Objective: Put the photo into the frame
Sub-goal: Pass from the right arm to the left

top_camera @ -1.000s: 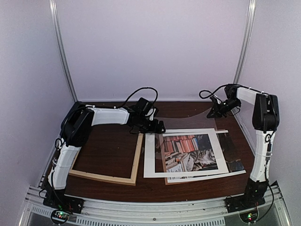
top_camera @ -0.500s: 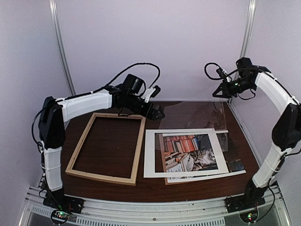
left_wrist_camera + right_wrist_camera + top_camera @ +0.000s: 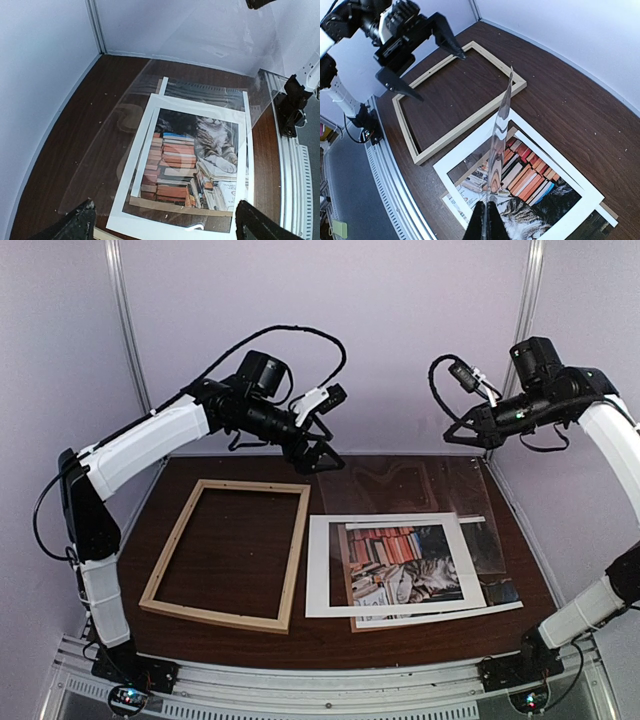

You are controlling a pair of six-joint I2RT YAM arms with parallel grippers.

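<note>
The photo (image 3: 405,565), a tabby cat with red-orange books and a wide white border, lies flat at the table's right; it also shows in the left wrist view (image 3: 190,160) and the right wrist view (image 3: 530,175). The pale wood frame (image 3: 294,560) lies empty to its left, also in the right wrist view (image 3: 470,121). My right gripper (image 3: 450,436) is raised and shut (image 3: 487,220) on the edge of a clear sheet (image 3: 420,490), which hangs over the photo's far side. My left gripper (image 3: 318,455) is raised and wide open (image 3: 167,227), holding nothing, beside the sheet's left corner.
A brown backing board (image 3: 200,206) lies under the photo, and a second white-edged sheet (image 3: 500,607) sticks out to its right. White walls close the back and sides. A metal rail (image 3: 320,685) runs along the near edge.
Both arms have risen off the table. The right gripper has lifted the clear sheet by its far right edge. The left arm has swung up and back, uncovering the frame.
</note>
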